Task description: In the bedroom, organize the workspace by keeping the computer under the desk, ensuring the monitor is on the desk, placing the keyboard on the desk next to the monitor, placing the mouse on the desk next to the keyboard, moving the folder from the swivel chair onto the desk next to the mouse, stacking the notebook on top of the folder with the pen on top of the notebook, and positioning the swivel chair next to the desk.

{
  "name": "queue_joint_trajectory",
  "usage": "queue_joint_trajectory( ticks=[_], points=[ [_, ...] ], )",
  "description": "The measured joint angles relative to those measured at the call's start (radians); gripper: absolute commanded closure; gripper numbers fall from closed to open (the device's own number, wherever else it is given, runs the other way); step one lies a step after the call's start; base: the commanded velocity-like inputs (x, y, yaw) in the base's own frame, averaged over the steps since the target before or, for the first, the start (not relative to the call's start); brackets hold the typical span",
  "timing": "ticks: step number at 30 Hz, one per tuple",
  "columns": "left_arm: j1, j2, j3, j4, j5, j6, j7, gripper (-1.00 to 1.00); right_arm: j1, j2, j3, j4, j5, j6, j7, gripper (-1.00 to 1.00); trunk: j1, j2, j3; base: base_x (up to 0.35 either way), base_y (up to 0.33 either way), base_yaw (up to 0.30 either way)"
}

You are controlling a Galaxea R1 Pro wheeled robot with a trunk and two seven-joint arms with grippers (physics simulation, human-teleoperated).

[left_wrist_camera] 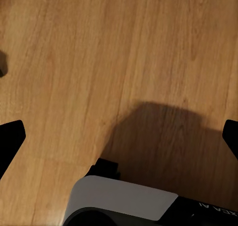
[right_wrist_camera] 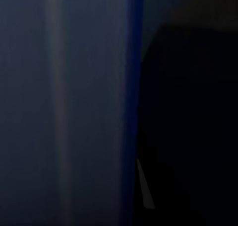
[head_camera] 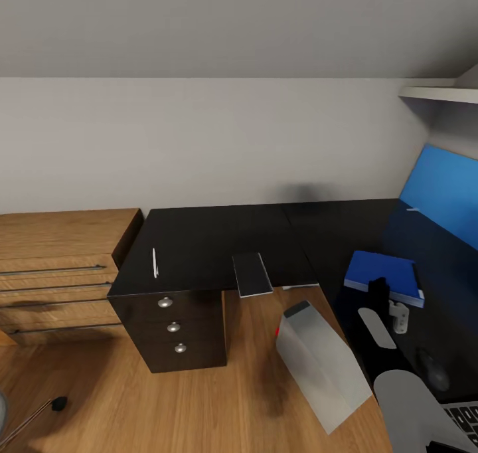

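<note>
The black desk [head_camera: 219,240] bears the white pen [head_camera: 155,262] near its left end. The dark notebook [head_camera: 252,273] overhangs its front edge. On the desk's right wing lies the blue folder [head_camera: 385,275]. My right gripper [head_camera: 382,297] hovers at the folder's near edge, and its fingers are too dark to read. The silver computer [head_camera: 318,366] leans on the floor beside the desk. A corner of the keyboard [head_camera: 465,416] shows at the lower right. A chrome leg and caster of the swivel chair [head_camera: 40,410] show at the lower left. My left gripper [left_wrist_camera: 119,136] is open over bare floor. The monitor is out of view.
A light wooden chest of drawers [head_camera: 60,273] stands against the desk's left side. The blue back panel [head_camera: 445,187] rises behind the desk's right wing, under a white shelf [head_camera: 438,93]. Three drawers with silver knobs [head_camera: 173,327] face the wood floor [head_camera: 166,406].
</note>
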Motion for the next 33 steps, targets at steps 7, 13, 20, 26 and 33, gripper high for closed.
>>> queue_joint_trajectory(
  ticks=[7, 13, 20, 26, 33],
  points=[
    [0.0, 0.0, 0.0, 0.0, 0.0, 0.0, 0.0, -1.0, 0.0, 0.0, -0.003, 0.051, -0.029, -0.003, -0.007, -1.0, 0.0, 0.0, 0.0, 0.0, 0.0, 0.0],
    [0.0, 0.0, 0.001, 0.0, 0.0, 0.0, 0.0, -1.0, 0.0, 0.0, -0.003, 0.051, -0.027, -0.004, -0.007, -1.0, 0.0, 0.0, 0.0, 0.0, 0.0, 0.0],
    [0.0, 0.0, 0.003, 0.0, 0.0, 0.0, -0.004, -1.0, 0.0, 0.0, -0.003, 0.051, -0.027, -0.003, -0.007, -1.0, 0.001, 0.0, 0.0, -0.098, 0.0, 0.0],
    [0.0, 0.0, 0.003, 0.0, 0.0, 0.0, -0.005, -1.0, 0.0, 0.0, -0.003, 0.051, -0.027, -0.003, -0.007, -1.0, 0.0, 0.0, 0.0, -0.08, 0.0, 0.0],
    [0.0, 0.0, 0.004, 0.0, 0.0, 0.0, -0.006, -1.0, 0.0, 0.0, -0.001, 0.051, -0.027, -0.003, -0.007, -1.0, 0.001, 0.0, 0.0, -0.194, 0.0, 0.0]
  ],
)
